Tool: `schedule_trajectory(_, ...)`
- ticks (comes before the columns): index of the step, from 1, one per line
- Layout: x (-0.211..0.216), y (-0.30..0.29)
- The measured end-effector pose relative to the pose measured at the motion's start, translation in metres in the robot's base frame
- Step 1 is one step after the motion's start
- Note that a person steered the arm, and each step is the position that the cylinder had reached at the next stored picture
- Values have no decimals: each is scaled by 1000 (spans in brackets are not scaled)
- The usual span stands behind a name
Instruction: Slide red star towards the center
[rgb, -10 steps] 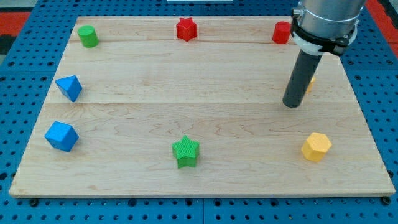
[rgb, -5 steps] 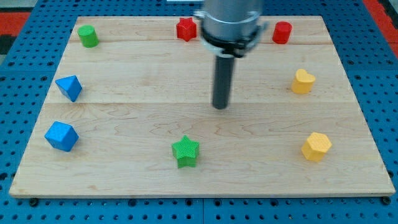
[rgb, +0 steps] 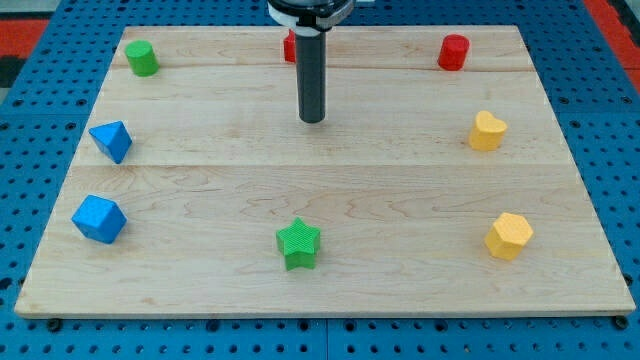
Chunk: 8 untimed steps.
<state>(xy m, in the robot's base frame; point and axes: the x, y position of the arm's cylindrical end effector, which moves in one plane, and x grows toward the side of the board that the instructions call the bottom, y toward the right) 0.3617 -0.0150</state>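
Note:
The red star (rgb: 289, 47) sits at the view's top edge of the wooden board, left of centre; the rod hides most of it, so only a sliver of its left side shows. My tip (rgb: 313, 119) rests on the board below the red star, toward the view's centre, a short gap from it. The rod rises straight up from the tip across the star's right part.
A green cylinder (rgb: 141, 58) is at top left, a red cylinder (rgb: 454, 52) at top right. Two blue blocks (rgb: 110, 140) (rgb: 98, 218) lie at the left. A green star (rgb: 298, 243) is at bottom centre. Two yellow blocks (rgb: 487, 131) (rgb: 509, 236) lie at the right.
My tip has swept from the right side of the board leftward and upward, ending just below the red star. No block has moved.

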Motion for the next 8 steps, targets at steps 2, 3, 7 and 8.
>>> schedule_trajectory(2, -27, -47)
schedule_trajectory(3, -52, -70)
schedule_trajectory(7, -146, -59)
schedule_trajectory(8, -148, 6)
